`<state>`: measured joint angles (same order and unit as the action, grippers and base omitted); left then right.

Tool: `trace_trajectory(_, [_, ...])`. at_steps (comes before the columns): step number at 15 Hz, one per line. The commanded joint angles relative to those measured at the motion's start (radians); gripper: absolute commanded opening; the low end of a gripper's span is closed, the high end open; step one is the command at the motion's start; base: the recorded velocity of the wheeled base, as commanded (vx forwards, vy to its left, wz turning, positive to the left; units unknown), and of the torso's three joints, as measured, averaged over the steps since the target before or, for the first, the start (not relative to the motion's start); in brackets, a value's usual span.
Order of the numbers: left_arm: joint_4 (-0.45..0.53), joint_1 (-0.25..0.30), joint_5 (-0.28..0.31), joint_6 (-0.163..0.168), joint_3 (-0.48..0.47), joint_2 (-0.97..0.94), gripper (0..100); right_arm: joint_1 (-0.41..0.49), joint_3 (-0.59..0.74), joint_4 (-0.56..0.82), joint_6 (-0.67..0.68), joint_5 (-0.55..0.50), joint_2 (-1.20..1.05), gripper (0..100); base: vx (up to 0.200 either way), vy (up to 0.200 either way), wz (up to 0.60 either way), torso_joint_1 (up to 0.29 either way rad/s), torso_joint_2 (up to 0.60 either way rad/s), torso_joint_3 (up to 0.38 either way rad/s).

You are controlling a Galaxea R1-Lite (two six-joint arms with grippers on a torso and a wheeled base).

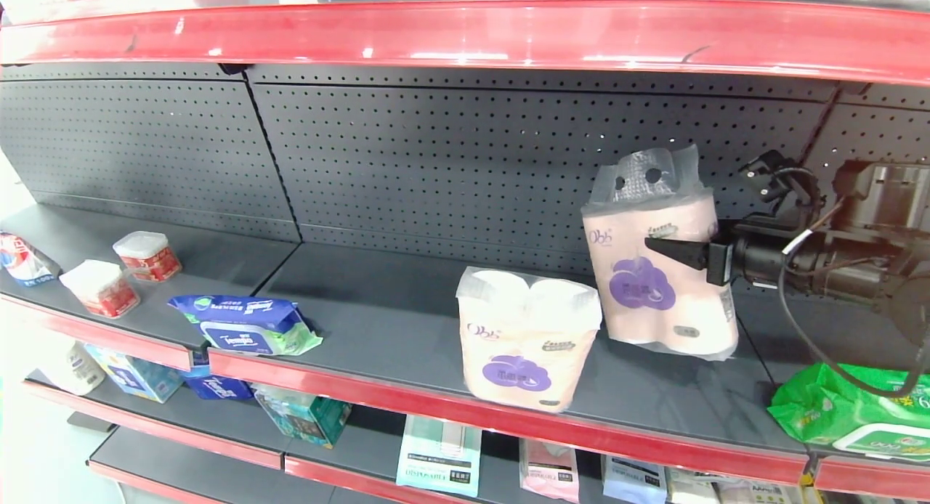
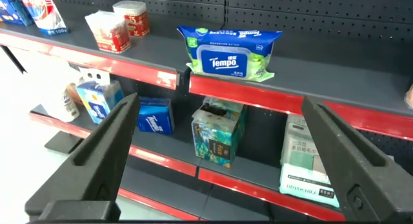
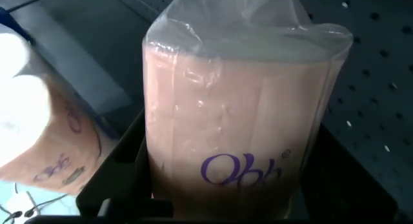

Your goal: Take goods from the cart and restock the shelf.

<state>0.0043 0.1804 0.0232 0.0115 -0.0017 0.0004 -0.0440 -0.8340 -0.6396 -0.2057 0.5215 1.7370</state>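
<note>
**Two roll packs on the shelf, one in the right fingers**

Grips the held roll pack (image 1: pixel 639 286) with the right gripper (image 1: pixel 665 248), fingers closed on its sides at about mid-height, close to the perforated back panel (image 1: pixel 436 148). Leans a little, lower end down at the grey shelf (image 1: pixel 378 322); resting there or hanging just above, cannot tell. Shows in the right wrist view as the same pink pack (image 3: pixel 235 121) wedged between dark fingers (image 3: pixel 116 179). Stands just beside the second roll pack (image 1: pixel 527 337), set upright at the shelf's red front edge and toward the robot's left.

Holds the left gripper (image 2: pixel 213 159) low before the shelf front, fingers (image 2: pixel 97 153) spread wide apart, facing the boxes on the lower shelf (image 2: pixel 168 166).

Lies farther left on the same board: blue wipes pack (image 1: pixel 247 324), flat near the front edge. Beyond it, two small tubs (image 1: pixel 147 255) with red labels, close together. At the right end, green wipes pack (image 1: pixel 850 406), below the right arm.
</note>
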Motion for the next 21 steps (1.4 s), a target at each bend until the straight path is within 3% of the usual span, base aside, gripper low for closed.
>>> trace_trajectory(1, [0.000,0.001,0.000,0.001,0.000,0.000,100,-0.011,-0.042,-0.051,0.002,0.049,0.127,0,0.000,0.000,0.00,0.000,0.00,0.000])
trace_trajectory(6, [0.000,0.001,0.000,-0.001,0.000,0.000,100,-0.025,-0.142,-0.196,0.054,0.213,0.265,0,0.000,0.000,0.00,0.000,0.00,0.000])
trace_trajectory(11, [0.000,0.001,0.000,0.001,0.002,0.000,100,-0.106,-0.275,-0.374,0.163,0.238,0.407,0,0.000,0.000,0.00,0.000,0.00,0.000])
trace_trajectory(17, [0.000,0.001,0.000,0.001,0.000,0.000,100,-0.145,-0.250,-0.522,0.161,0.275,0.523,0,0.000,0.000,0.00,0.000,0.00,0.000])
trace_trajectory(21, [0.000,0.001,0.000,-0.001,0.000,0.000,100,-0.088,-0.174,-0.585,0.101,0.382,0.544,0,0.000,0.000,0.00,0.000,0.00,0.000])
